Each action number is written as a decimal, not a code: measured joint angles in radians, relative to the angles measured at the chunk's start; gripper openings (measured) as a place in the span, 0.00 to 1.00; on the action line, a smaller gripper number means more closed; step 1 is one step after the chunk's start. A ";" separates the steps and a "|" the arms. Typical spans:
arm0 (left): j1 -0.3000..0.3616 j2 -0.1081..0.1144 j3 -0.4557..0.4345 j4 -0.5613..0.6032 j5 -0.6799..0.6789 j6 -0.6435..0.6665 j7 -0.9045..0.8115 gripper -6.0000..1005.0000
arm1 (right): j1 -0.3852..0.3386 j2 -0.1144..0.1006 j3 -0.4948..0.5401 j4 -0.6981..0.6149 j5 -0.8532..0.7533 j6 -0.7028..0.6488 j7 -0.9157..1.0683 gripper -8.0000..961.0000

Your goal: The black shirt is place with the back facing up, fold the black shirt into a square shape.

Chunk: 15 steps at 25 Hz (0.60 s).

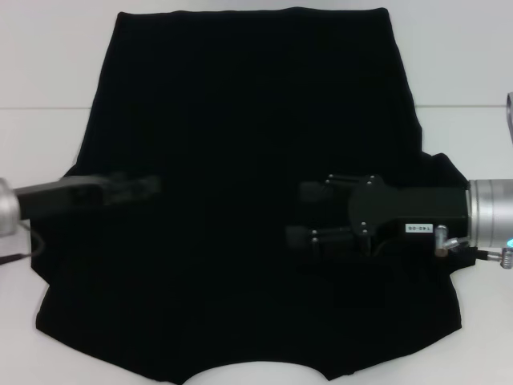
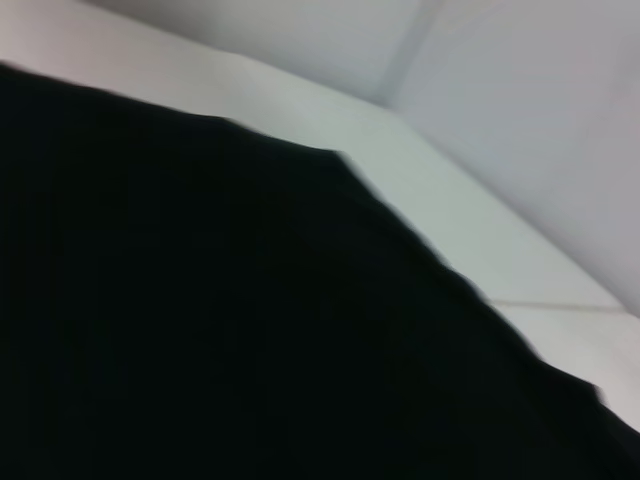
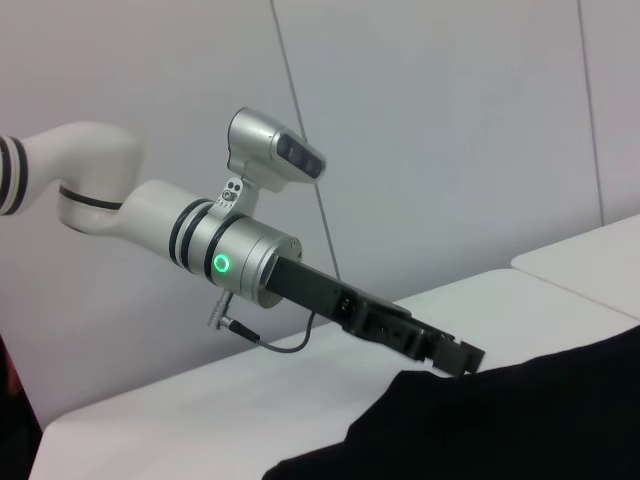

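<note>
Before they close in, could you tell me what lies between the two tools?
In the head view, only the black shirt spans between the left tool and right tool.

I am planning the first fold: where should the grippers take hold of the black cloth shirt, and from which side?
Probably the two outer side edges of the flat black cloth shirt, each gripper coming from its own side: the edges lie on the white table, accessible.
</note>
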 joint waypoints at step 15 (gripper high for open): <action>0.064 0.011 -0.045 0.170 0.193 -0.117 -0.307 0.86 | 0.016 0.000 0.000 0.032 0.037 0.024 -0.008 0.93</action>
